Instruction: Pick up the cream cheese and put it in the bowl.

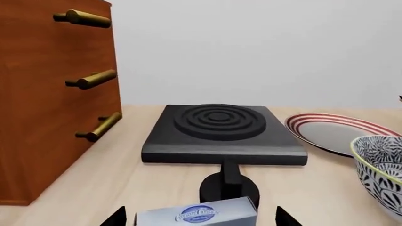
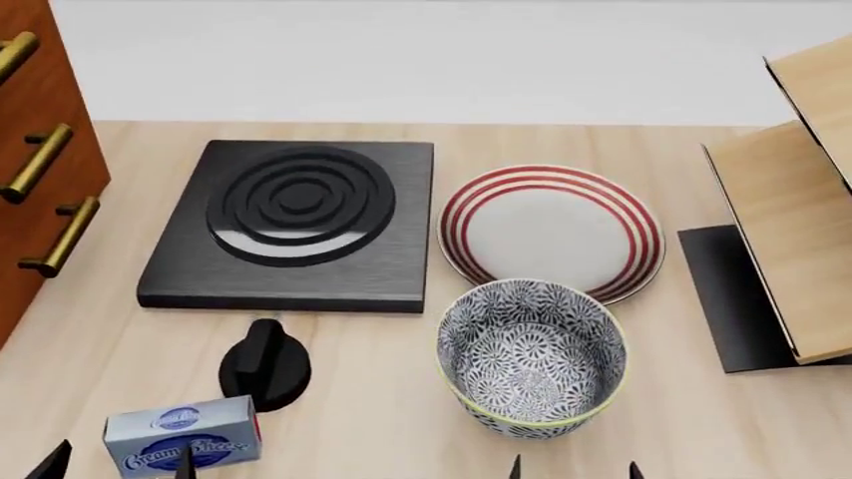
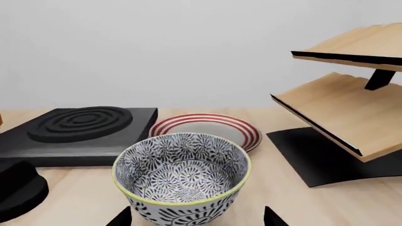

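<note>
**Cream cheese on the table, bowl empty, both grippers spread**

The cream cheese point(image 2: 183, 435) lies flat on the wooden table point(image 2: 359, 399), at the near left in the head view, just beside the black knob point(image 2: 263, 365) that stands in front of the black burner plate point(image 2: 298, 221). In the left wrist view the box sits between the 2 dark fingertips of the left gripper point(image 1: 196, 217), which stand apart on either side of it without touching it; its blue oval logo faces up.

The bowl point(image 2: 533, 355) stands upright to the right of the knob, well apart from the cream cheese, with nothing inside. Its far rim is just beside the red-ringed plate point(image 2: 552, 233). The right gripper point(image 3: 195, 217) sits low in front of the bowl, its 2 fingertips spread wide and holding nothing.

A brown cabinet point(image 1: 50, 94) with 3 brass handles rises at the left of the table, and a tilted wooden rack point(image 2: 799, 200) on a black base stands at the right
</note>
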Tool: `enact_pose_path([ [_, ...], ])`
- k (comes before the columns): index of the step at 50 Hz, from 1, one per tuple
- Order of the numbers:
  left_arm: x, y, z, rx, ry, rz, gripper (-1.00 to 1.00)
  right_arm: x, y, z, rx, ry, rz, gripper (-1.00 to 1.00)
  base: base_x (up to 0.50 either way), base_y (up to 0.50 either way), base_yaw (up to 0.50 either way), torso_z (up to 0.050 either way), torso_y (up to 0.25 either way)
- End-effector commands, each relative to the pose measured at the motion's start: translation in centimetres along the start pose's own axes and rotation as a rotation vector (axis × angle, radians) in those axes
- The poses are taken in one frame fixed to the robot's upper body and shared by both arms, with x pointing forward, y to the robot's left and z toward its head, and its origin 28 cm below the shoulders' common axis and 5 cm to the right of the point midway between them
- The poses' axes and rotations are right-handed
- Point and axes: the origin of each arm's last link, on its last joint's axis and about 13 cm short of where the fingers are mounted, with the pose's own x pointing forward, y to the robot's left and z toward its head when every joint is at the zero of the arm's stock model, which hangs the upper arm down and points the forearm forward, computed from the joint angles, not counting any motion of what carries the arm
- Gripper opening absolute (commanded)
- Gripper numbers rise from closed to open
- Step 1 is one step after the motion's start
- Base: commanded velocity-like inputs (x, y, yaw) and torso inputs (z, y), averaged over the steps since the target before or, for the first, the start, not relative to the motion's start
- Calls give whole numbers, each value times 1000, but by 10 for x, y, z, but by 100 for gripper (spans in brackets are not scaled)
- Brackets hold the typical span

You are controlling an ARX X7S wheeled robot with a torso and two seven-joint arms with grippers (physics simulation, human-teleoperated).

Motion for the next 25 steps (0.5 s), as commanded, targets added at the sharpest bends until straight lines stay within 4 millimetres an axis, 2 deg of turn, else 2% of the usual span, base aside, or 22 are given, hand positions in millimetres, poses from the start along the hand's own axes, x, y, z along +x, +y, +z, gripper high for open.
enact_pose_path([
  [1,2,-8,-8,11,40,-15,100,2,5,-3,1,45,30,100,0,0,0,0,0],
  [7,2,-4,0,37,20,-5,100,3,4,-2,3,44,25,100,0,0,0,0,0],
  [14,1,4,24,88,31,-35,100,3,2,-2,10,43,22,100,0,0,0,0,0],
  [25,22,19,57,166,132,-66,100,3,0,-1,15,37,9,100,0,0,0,0,0],
])
